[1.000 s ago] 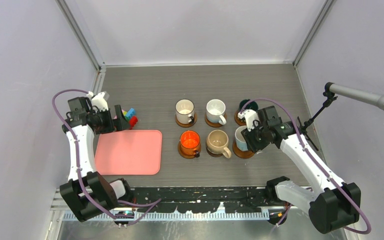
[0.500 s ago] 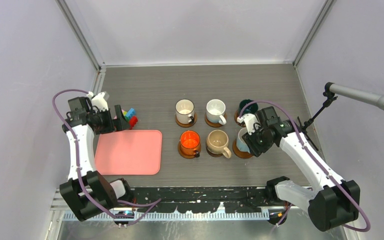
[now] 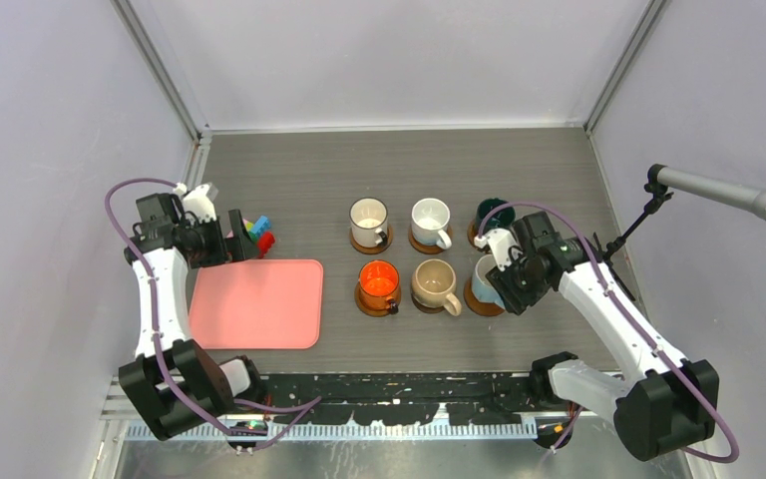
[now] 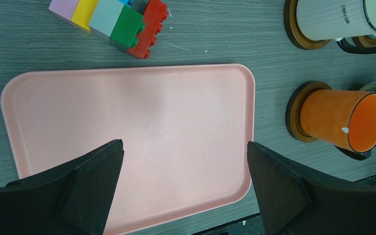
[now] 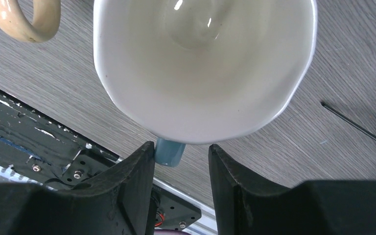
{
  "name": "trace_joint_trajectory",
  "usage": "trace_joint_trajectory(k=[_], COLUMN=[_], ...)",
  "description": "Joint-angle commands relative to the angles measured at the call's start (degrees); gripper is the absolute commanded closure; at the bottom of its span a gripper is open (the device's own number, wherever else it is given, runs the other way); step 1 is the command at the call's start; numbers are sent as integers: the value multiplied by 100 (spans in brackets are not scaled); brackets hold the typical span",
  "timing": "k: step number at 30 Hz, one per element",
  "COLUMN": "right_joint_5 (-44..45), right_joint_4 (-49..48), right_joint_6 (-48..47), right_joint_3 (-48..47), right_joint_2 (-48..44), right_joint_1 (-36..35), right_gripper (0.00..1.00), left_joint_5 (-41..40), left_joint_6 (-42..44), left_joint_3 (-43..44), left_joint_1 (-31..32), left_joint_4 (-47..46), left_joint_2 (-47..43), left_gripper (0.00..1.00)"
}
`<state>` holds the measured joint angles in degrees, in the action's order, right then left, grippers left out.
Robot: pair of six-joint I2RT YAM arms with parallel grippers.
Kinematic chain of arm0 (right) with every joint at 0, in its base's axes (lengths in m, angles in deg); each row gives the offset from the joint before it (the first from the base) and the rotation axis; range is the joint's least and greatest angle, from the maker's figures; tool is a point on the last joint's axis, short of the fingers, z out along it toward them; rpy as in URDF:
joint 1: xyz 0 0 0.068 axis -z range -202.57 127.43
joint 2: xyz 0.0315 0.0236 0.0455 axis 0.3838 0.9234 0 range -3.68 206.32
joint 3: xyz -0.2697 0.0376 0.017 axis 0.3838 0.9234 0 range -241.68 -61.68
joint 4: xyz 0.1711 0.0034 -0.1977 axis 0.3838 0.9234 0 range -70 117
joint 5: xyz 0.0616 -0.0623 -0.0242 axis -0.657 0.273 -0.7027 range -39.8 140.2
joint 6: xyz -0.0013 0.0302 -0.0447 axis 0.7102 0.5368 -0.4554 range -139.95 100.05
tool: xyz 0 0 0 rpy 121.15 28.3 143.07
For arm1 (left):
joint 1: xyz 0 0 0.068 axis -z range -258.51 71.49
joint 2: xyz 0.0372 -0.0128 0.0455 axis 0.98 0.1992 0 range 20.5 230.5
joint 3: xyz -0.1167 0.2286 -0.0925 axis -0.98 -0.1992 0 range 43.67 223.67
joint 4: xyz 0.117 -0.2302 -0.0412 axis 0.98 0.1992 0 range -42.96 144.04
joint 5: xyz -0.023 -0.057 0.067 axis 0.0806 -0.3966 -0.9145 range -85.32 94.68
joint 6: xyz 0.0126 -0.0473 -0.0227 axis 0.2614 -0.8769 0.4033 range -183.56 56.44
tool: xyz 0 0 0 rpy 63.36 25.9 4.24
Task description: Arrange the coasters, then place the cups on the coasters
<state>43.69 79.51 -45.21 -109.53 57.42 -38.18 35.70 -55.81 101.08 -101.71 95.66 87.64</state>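
Six cups stand on round brown coasters [image 3: 377, 304] in two rows: two white [image 3: 368, 217] [image 3: 430, 217] and a dark green one [image 3: 490, 212] at the back, orange [image 3: 379, 278], tan [image 3: 433, 282] and light blue [image 3: 482, 274] in front. My right gripper [image 3: 507, 284] is at the light blue cup [image 5: 205, 63], open. Its blue handle [image 5: 170, 152] lies between the fingers, touching the left one, with a gap to the right one. My left gripper [image 4: 185, 152] hangs wide open over the pink tray [image 4: 127, 122], holding nothing.
Colourful toy blocks [image 4: 117, 19] lie just behind the tray. The orange cup [image 4: 342, 117] and a white cup [image 4: 333, 17] sit to the tray's right. A microphone on a stand [image 3: 728, 195] reaches in from the right. The table's front rail [image 3: 399, 389] runs close in front of my right gripper.
My right gripper has shifted slightly toward the near right beside the light blue cup, and its jaws have widened a little. The left arm has not moved.
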Motion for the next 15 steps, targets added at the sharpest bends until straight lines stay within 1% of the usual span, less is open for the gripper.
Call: trace_joint_trajectory(k=[1, 12, 14, 15], right_joint_5=[230, 403, 365, 308], right_joint_4=[136, 141, 201, 262], right_joint_6=[-90, -146, -157, -161], right_joint_3=[-292, -403, -440, -504], right_joint_2=[-126, -47, -55, -50], right_joint_1=[42, 108, 110, 104], right_gripper=[50, 51, 50, 48], left_joint_5=[44, 61, 59, 68], left_joint_6=[8, 16, 24, 25], left_joint_3=[218, 198, 196, 197], left_joint_1=[19, 18, 25, 22], left_joint_4=[-108, -107, -109, -107], left_joint_2=[-3, -16, -16, -8], left_gripper=[0, 0, 0, 0])
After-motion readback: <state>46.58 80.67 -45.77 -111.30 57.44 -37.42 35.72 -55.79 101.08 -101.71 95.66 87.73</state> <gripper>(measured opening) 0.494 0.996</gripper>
